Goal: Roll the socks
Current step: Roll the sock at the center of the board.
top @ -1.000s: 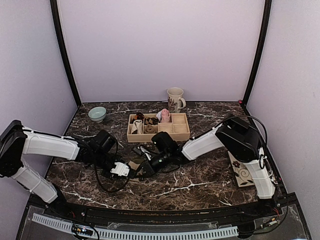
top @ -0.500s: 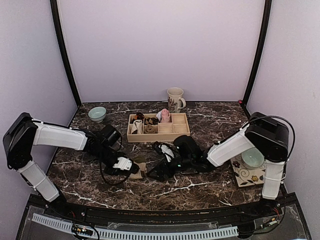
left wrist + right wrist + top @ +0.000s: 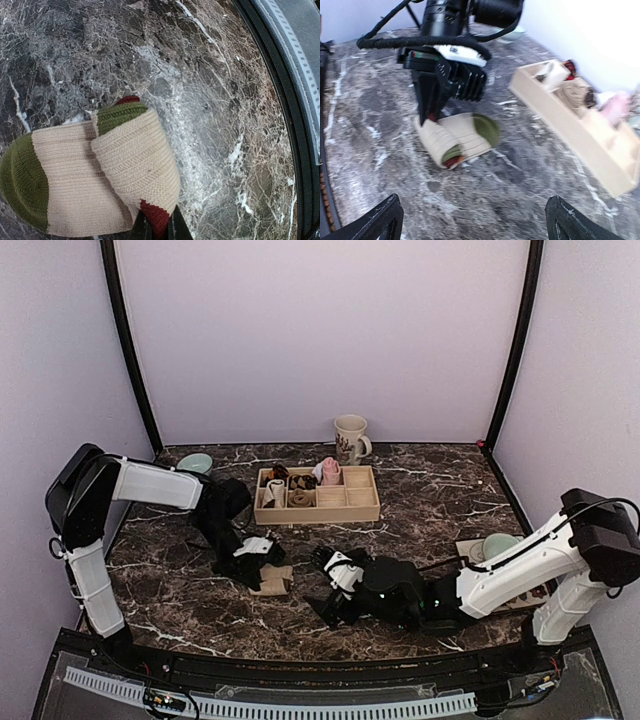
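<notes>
Marble counter [image 3: 430,510], in front of the tray [image 3: 316,512]: my left pincer [image 3: 157,226] pinches the tan sock [image 3: 100,175] by its red cuff; my right pincer [image 3: 475,217] gapes wide.

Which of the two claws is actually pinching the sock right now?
The left gripper: it is shut on the red cuff end of the folded tan sock. The right gripper gapes wide open, apart from the sock, holding nothing.
</notes>
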